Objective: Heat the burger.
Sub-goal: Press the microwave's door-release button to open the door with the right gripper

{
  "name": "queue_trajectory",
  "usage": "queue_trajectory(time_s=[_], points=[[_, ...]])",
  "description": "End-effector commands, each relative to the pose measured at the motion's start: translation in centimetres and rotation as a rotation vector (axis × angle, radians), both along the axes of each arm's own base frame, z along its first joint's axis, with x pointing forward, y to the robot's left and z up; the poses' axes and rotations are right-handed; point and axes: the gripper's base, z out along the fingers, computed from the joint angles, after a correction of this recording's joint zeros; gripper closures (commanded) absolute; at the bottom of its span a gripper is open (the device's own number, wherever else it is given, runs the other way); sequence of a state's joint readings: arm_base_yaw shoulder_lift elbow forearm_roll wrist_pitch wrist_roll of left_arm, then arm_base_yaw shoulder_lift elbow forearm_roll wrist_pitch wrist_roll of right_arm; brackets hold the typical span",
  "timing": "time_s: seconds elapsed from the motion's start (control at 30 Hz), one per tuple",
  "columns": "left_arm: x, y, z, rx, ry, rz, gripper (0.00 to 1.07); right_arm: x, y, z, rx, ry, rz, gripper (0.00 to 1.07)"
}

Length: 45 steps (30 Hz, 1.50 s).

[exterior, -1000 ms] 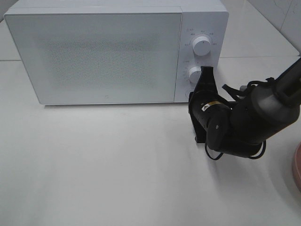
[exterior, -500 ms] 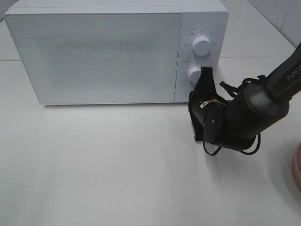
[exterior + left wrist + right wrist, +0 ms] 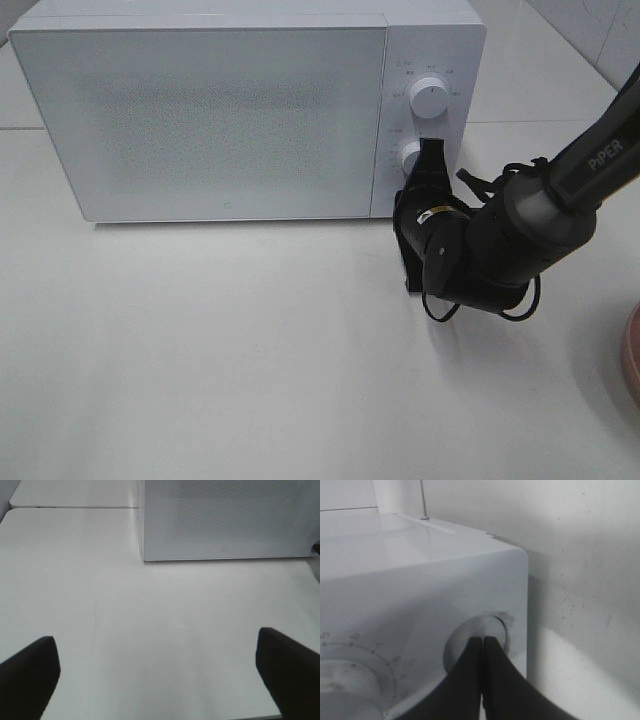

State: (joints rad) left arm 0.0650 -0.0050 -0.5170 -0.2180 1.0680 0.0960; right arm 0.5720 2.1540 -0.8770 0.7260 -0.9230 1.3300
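Right at the tips of the right gripper (image 3: 482, 640), shut and empty, sits a round button (image 3: 462, 641) on the closed microwave (image 3: 200, 120). The left gripper (image 3: 156, 645) hangs wide open, holding nothing. No burger shows beyond either; probably light and squashy, best cupped gently by its sides.

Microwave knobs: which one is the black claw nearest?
The lower knob, partly hidden behind the shut right gripper; the upper knob sits clear above it.
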Motion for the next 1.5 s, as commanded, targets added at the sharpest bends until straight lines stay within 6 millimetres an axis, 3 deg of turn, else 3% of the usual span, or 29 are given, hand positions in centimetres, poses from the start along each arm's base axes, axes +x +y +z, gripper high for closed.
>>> queue_trajectory(time_s=[0.03,0.4,0.67,1.23,1.5], points=[[-0.1,0.0,0.1,-0.002,-0.013,-0.003,0.07,1.1,-0.3,1.1,-0.025,-0.093,-0.018,1.07],[-0.1,0.0,0.1,-0.002,-0.013,-0.003,0.07,2.7,0.0,3.8,-0.030,-0.296,-0.081,1.07],[-0.1,0.0,0.1,-0.002,-0.013,-0.003,0.07,3.9,0.4,3.8,-0.031,-0.364,-0.110,1.07],[-0.1,0.0,0.1,-0.002,-0.013,-0.003,0.07,3.7,0.7,3.5,-0.023,-0.301,-0.072,1.07],[-0.1,0.0,0.1,-0.002,-0.013,-0.003,0.07,2.1,0.2,3.2,-0.027,-0.198,-0.021,1.07]])
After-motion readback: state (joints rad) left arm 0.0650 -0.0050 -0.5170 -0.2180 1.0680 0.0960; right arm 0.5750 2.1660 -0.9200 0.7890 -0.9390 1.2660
